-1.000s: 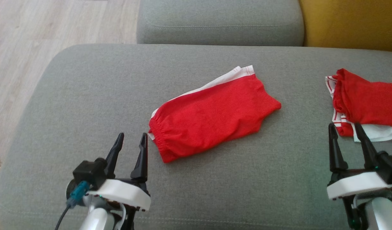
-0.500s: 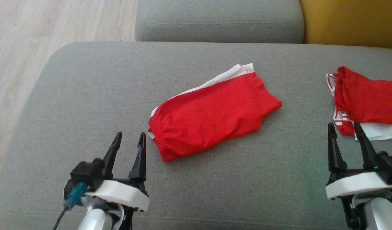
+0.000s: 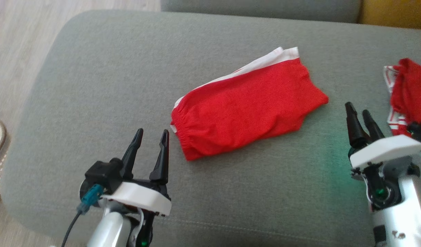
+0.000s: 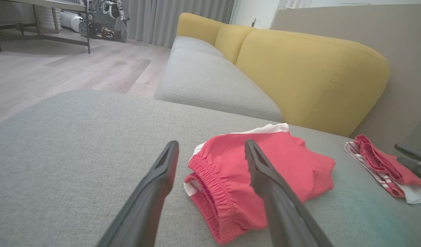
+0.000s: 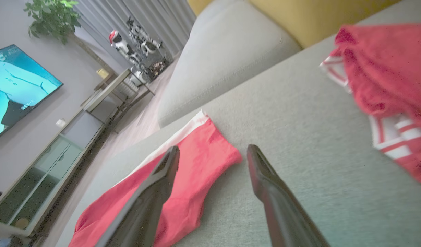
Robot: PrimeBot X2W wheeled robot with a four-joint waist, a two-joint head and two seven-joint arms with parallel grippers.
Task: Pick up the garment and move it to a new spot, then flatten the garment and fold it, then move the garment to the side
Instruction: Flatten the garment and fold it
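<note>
Folded red garment (image 3: 248, 103) lies flat near the middle of the grey seat cushion (image 3: 94, 79), slanting from near-left to far-right, with a white band along its far side. The left gripper (image 3: 153, 132) is low by the near edge, forearm rising from below and fingers pointing away from the robot. They are spread apart and empty, just beside the garment's gathered elastic end. The right gripper (image 3: 356, 109) is towards the right edge with its wrist rolled. Its fingers are parted with nothing between them, near the garment's far-right tip. A second red-and-white garment (image 3: 407, 96) is bunched at the right edge.
</note>
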